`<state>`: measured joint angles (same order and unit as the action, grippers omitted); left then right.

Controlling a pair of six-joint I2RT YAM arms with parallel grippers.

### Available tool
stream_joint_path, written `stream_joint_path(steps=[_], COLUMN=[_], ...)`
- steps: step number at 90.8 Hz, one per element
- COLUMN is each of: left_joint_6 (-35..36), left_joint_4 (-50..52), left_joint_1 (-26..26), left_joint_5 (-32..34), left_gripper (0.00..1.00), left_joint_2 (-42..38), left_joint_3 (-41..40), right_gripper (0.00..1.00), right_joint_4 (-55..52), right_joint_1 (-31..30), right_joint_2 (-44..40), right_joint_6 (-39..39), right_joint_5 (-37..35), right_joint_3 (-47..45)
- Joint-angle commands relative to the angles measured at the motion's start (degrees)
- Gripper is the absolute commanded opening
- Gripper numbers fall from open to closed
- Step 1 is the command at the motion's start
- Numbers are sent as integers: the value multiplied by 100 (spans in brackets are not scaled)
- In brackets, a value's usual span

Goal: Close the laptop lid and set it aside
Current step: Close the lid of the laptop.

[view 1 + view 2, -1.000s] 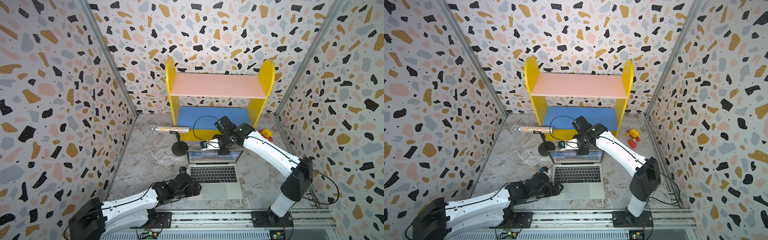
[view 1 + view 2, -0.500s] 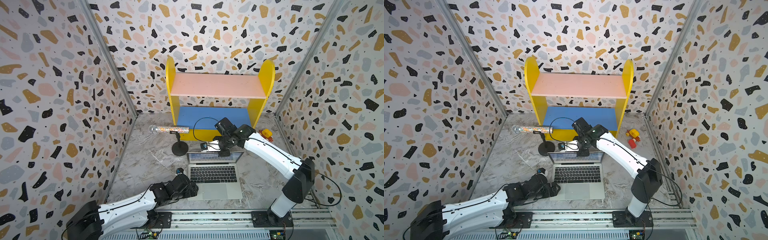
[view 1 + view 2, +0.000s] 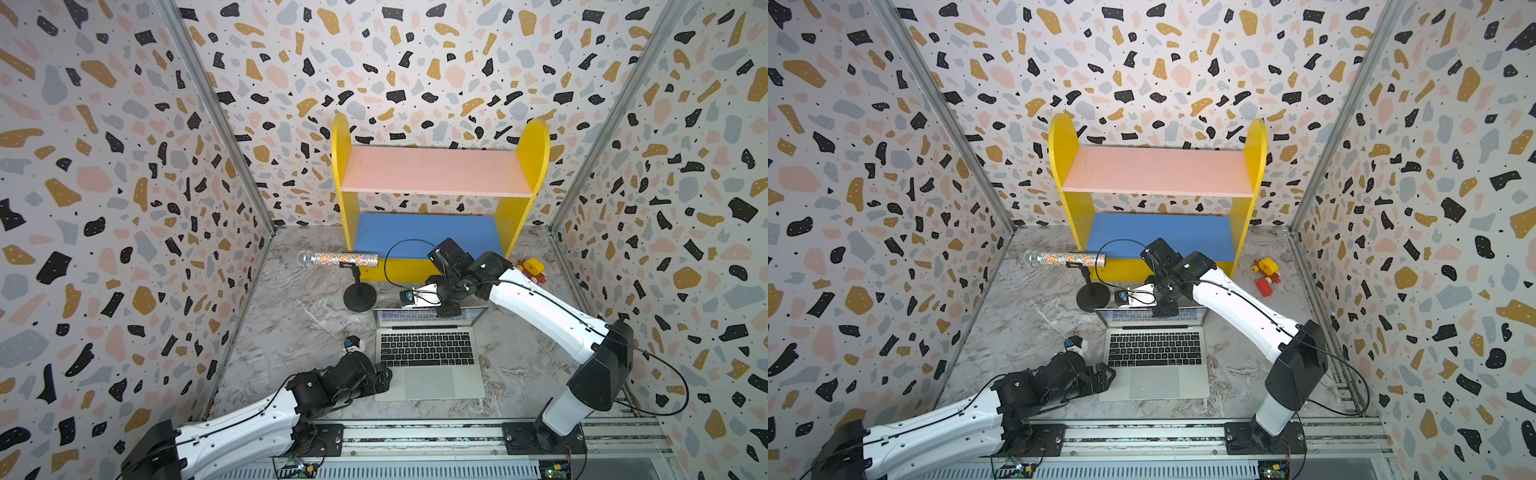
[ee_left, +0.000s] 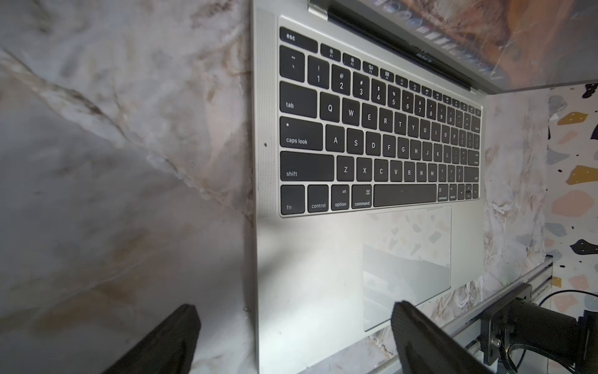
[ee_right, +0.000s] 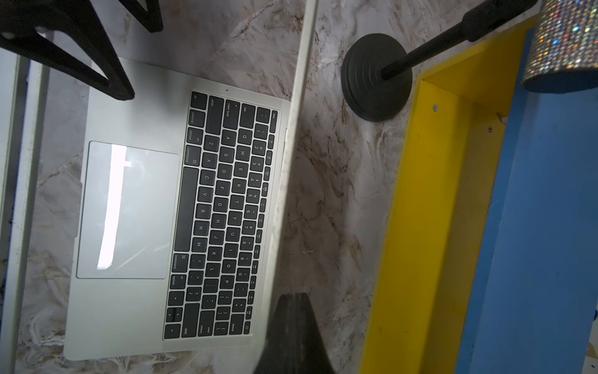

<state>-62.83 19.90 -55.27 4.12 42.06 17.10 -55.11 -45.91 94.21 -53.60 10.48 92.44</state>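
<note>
The silver-grey laptop (image 3: 430,386) (image 3: 1154,384) lies open on the marble table, keyboard and trackpad up. Its lid (image 3: 428,316) (image 3: 1152,316) stands steeply, the screen facing the front. My right gripper (image 3: 449,309) (image 3: 1165,311) is shut, its tip (image 5: 294,298) against the lid's top edge (image 5: 301,113) from behind. My left gripper (image 3: 384,376) (image 3: 1106,374) is open at the base's front left corner. In the left wrist view its fingers straddle the base's left edge (image 4: 295,309), one over the table and one over the trackpad (image 4: 407,259), holding nothing.
A glittery microphone (image 3: 338,259) on a black round-based stand (image 3: 359,297) sits just behind the laptop's left side. A yellow shelf (image 3: 532,158) with pink and blue boards stands at the back. A small red and yellow toy (image 3: 1264,274) lies back right. A metal rail (image 3: 415,434) runs along the front.
The right gripper has eased toward the front with the lid's top edge, tipping the lid slightly more over the keyboard. The left gripper has drawn back a little to the left.
</note>
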Motion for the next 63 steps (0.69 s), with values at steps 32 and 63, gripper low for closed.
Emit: stream_joint_path(steps=[32,63], left_joint_6=[63,246], left_joint_4=[803,1404], left_joint_1=[-7,-6], left_joint_5=[508,751], left_gripper=[96,93], left_joint_2=[-695,-1137], left_joint_3=[90,374], right_gripper=[0,0], right_joint_4=[-588,-620], right_joint_1=[-265,-302], right_joint_2=[-336,-454], right_joint_6=[128,191], right_joint_5=[138,182], right_joint_3=[-271,-454])
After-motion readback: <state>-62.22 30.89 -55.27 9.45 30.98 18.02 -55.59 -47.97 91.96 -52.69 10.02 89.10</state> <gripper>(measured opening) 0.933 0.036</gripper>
